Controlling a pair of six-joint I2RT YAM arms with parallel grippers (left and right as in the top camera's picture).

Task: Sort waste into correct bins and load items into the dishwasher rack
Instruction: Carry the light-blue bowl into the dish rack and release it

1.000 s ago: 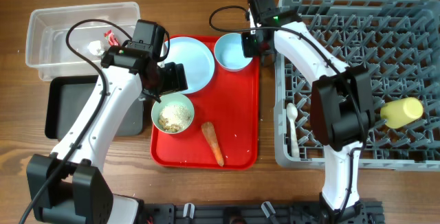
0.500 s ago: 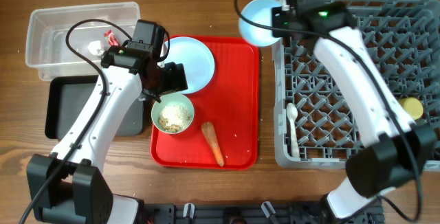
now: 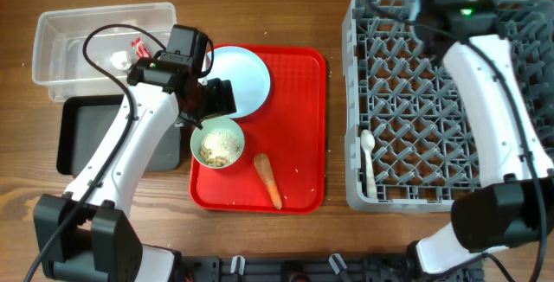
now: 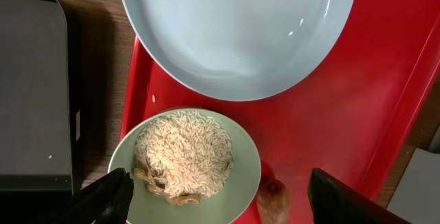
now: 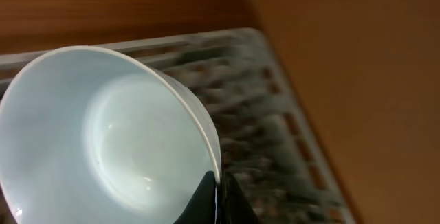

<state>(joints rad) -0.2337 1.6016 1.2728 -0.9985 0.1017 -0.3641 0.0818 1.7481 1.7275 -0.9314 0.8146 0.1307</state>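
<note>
While your right tool (image 5: 216,191) pinched the pale blue bowl (image 5: 103,141) by its rim above the rack (image 3: 407,100), you needed to seat it tilted between pegs; your left tool (image 4: 227,198) gaped over the pale green bowl (image 4: 247,152).

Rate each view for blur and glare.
Right wrist view: the dishwasher rack behind the pale blue bowl is smeared, the bowl itself sharp. Left wrist view: crisp, with small glints on the plate. Overhead view: sharp except for the motion-blurred right tool, and evenly lit.
</note>
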